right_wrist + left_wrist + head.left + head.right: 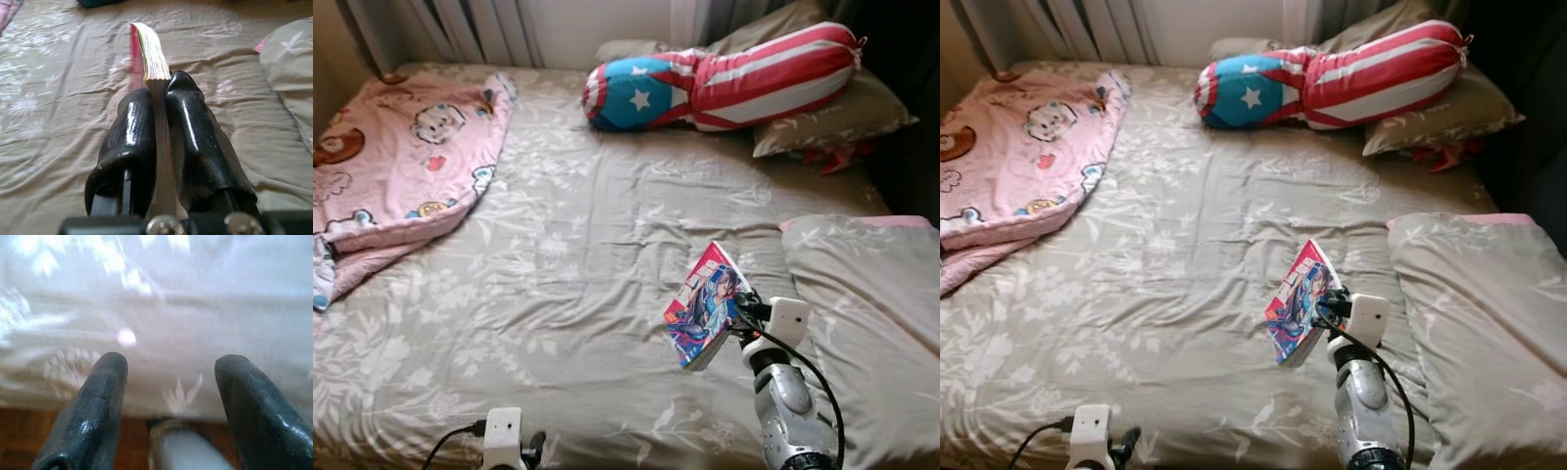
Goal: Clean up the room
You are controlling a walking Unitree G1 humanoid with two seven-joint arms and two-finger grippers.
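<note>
Right gripper [157, 122] is clamped on a book [707, 304], one black finger [126, 142] pressed on each face, page edges sticking out past the tips. Book is a thin paperback w/ a bright comic-style cover, held up off the bed [587, 294], tilted, cover facing the robot's left. It hangs over the near-right part of the sheet, just left of a grey pillow [867, 304] w/ a pink edge at its far side. Right arm [788, 401] rises from the bottom edge, white wrist block just behind the book.

Left gripper [168, 401] sits low at the near edge of the bed, fingers [88, 411] spread apart w/ nothing between them; sheet side and a strip of wood floor [19, 435] lie beyond. A pale blurred shape sits between the finger bases, prob. part of the gripper itself, can't say for sure.

Sheet is grey-beige w/ white leaf print, creased across the middle. Pink cartoon blanket [396, 162] is bunched at the far-left corner, spilling over the left side. At the head, a bolster [724, 78] in red-white stripes w/ a blue end and white star lies across, resting against another grey pillow [832, 117]. Something red [837, 157] pokes out under that pillow. Curtains [460, 24] hang behind the bed.
</note>
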